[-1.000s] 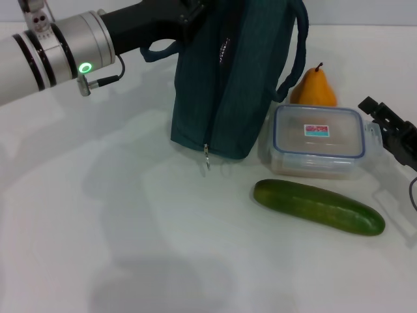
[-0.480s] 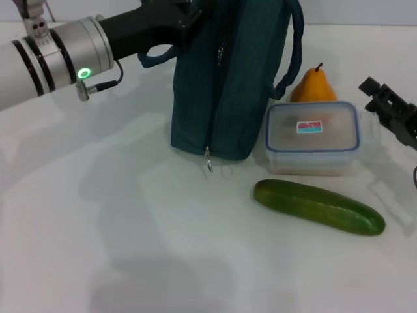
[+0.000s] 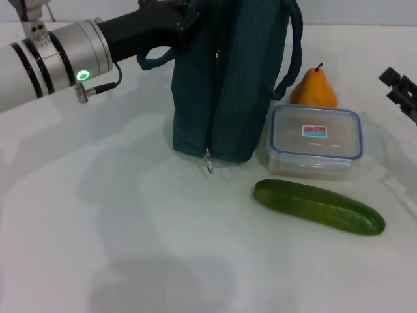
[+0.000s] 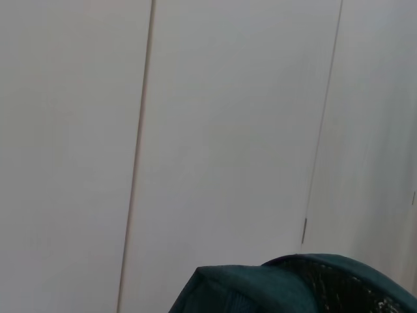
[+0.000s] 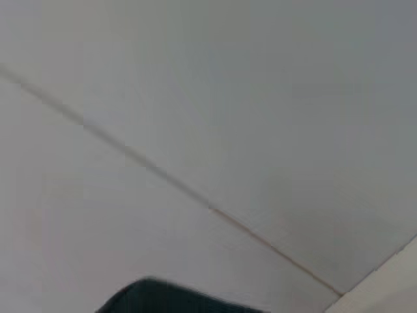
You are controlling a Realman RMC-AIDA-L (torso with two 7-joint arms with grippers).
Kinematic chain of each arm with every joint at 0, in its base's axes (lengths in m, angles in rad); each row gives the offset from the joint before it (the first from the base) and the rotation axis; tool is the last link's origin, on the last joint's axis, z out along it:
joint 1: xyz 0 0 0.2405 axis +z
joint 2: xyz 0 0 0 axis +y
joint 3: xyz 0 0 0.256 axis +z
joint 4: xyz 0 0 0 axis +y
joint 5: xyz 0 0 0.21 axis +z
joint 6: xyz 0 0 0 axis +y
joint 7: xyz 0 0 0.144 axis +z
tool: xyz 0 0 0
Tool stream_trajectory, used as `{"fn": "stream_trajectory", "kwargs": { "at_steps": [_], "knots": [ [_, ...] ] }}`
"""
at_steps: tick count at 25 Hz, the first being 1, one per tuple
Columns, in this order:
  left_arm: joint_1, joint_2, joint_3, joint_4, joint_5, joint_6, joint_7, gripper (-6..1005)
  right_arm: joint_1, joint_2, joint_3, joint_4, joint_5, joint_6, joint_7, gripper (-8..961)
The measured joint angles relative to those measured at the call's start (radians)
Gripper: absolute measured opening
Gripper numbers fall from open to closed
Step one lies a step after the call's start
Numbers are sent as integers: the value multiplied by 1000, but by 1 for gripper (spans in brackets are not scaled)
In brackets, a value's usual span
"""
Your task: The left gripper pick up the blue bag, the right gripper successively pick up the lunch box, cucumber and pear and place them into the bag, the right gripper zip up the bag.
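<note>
The blue bag (image 3: 225, 85) stands upright at the back centre of the white table, zipper pull (image 3: 208, 160) hanging low on its front. My left gripper (image 3: 181, 15) is shut on the bag's top edge, with one handle loop drooping under it. The bag's top (image 4: 306, 287) also shows in the left wrist view. The lunch box (image 3: 316, 140) lies flat just right of the bag. Behind the box stands the pear (image 3: 314, 88), and in front of it lies the cucumber (image 3: 318, 207). My right gripper (image 3: 401, 91) is at the right edge, apart from the box, only partly in view.
The table (image 3: 98, 228) is bare white to the left and front of the bag. The bag's other handle (image 3: 294, 52) loops out toward the pear. The right wrist view shows only pale wall panels and a dark shape (image 5: 163, 298).
My right gripper has drawn back up and to the right, away from the lunch box. The box shifted a little and lies flat again. The left gripper and bag have barely moved.
</note>
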Motion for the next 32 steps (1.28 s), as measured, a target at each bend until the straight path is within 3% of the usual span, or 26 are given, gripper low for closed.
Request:
{"fn": "stream_trajectory", "kwargs": {
  "at_steps": [6,16,23,32],
  "knots": [
    [-9,0,0,0,0,-5,-1,46,-87,-14,-112,-145,-44,-87,-183,883],
    [-6,-1,0,-22,-88,-7,10,45,-141,-83,-147,-202,-331,-277,-440,883],
    [-7,-2,0,-35,-128,-8,11,46,-165,-91,-140,-203,-340,-265,-470,883],
    [-14,-1,0,-43,-134,-8,11,45,-146,-84,-151,-203,-347,-223,-464,883]
  ]
}}
